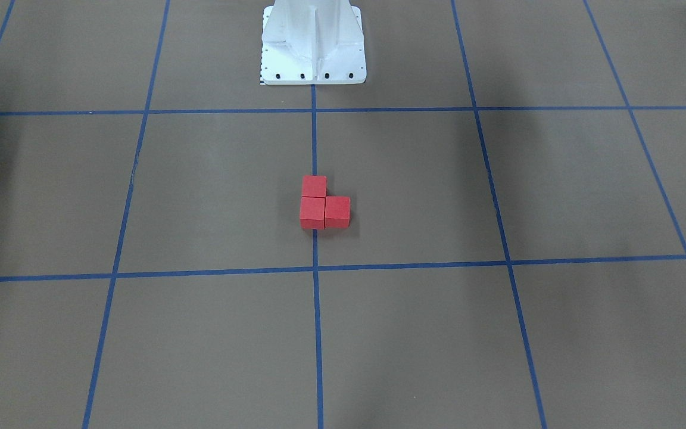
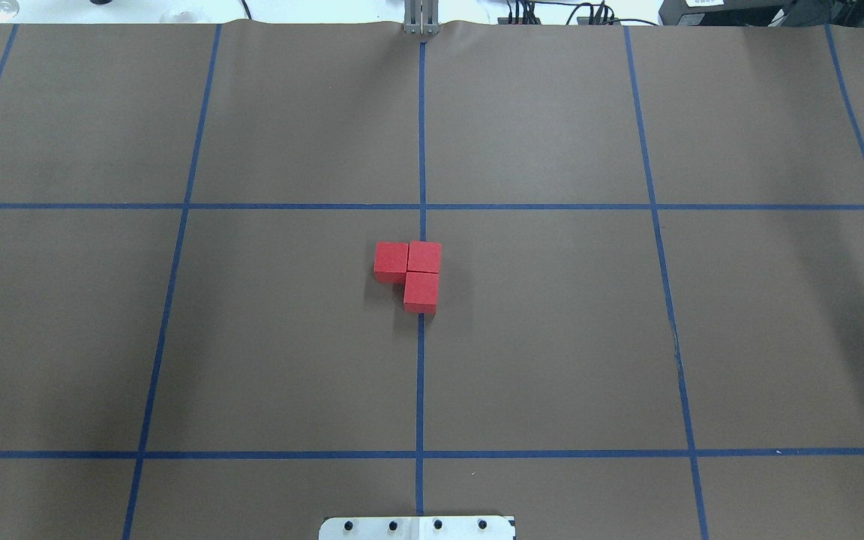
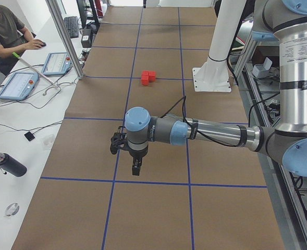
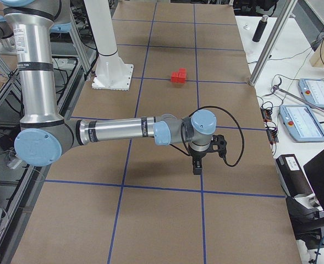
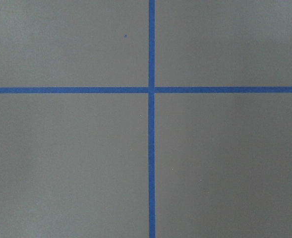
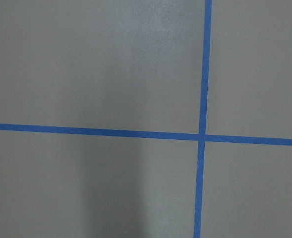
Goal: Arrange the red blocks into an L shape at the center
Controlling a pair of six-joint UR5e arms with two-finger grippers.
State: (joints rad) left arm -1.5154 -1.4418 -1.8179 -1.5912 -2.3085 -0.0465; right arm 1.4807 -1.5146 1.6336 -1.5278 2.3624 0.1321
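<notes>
Brown paper (image 2: 289,352) covers the surface; on its central blue tape line (image 2: 421,375) the red blocks (image 2: 424,259) sit touching in an L. The left gripper (image 3: 136,165) and right gripper (image 4: 197,165) hang well apart from them, spread or pressed together I cannot tell. A stray sweep could knock a block loose.

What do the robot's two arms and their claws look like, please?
The left arm and right arm match: silver metal tubes joined by rounded grey joints with light-blue caps. On each, a black cable loops loosely from the forearm to the wrist. The left claw and right claw are small and black; finer detail is too small to make out.
</notes>
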